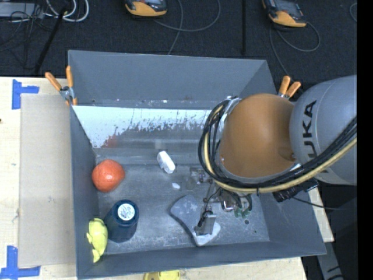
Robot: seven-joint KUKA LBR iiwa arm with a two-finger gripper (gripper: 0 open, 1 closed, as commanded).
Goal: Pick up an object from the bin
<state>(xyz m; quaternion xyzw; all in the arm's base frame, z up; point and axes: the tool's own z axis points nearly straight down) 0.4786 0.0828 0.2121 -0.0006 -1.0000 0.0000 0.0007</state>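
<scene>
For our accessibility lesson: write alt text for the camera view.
The robot's gripper is over a flat grey irregular piece in the grey metal bin. Left of it lie an orange ball, a dark blue round jar with a white top, a yellow soft toy and a small white cylinder.

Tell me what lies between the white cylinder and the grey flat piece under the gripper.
A small white scrap lies between the white cylinder and the grey flat piece, as the camera view shows. The gripper hangs over that piece's right end.

light: bright, from above | glare: bin back wall | shadow: under arm
</scene>
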